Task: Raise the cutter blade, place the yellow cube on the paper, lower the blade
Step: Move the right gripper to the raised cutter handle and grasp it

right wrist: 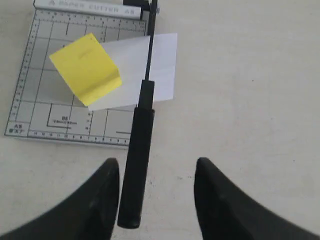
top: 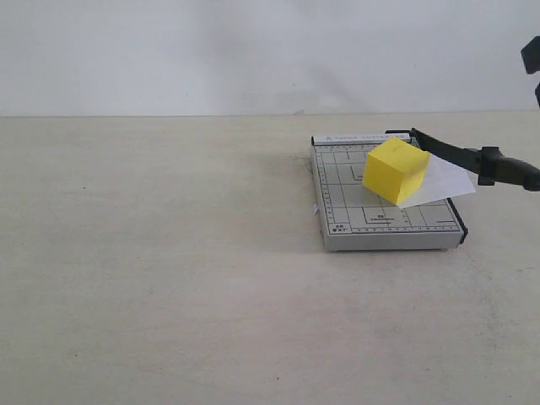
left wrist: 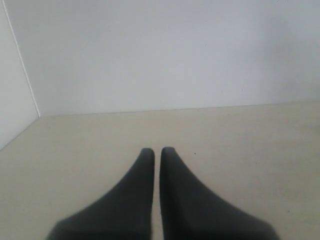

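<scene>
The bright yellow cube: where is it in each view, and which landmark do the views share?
Exterior view: the bright yellow cube sits right of centre, on the white paper sheet over the grey gridded cutter board.
Left wrist view: not in it.
Right wrist view: the cube on the paper, beyond the open right gripper.
Shared landmark: the long black cutter blade beside the cube, in both those views.
</scene>
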`<state>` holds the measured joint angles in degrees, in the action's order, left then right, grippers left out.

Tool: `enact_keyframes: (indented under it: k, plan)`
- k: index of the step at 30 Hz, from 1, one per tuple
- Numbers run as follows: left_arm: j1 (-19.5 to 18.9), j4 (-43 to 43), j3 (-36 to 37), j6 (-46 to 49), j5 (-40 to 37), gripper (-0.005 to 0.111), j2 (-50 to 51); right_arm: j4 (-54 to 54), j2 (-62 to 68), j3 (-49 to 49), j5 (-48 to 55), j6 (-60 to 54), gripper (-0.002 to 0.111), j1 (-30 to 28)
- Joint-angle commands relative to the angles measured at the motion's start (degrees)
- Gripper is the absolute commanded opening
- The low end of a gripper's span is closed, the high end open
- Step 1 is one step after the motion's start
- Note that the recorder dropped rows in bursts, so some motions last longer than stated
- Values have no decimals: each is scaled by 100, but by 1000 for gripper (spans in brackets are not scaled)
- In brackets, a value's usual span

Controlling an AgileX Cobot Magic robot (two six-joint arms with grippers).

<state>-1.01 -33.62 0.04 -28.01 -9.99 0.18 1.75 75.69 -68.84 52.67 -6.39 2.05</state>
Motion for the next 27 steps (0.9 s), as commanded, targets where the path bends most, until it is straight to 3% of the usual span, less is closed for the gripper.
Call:
enact_keyframes:
  k: [1,5,13,27]
  plan:
    - [-14,-6,-4,-39,56,5,-18,162,64,50,-36,54,47,-30]
    - [-14,-6,-4,-39,56,5,-18,701,64,438,-464,16,47,-30]
    - [-14,-6,-4,-39,56,5,-18,692,100,1422,-1759,1,47,-30]
    - [-14,-6,-4,-39,56,5,-18,696,100,2077,-2206,-1,46,-30]
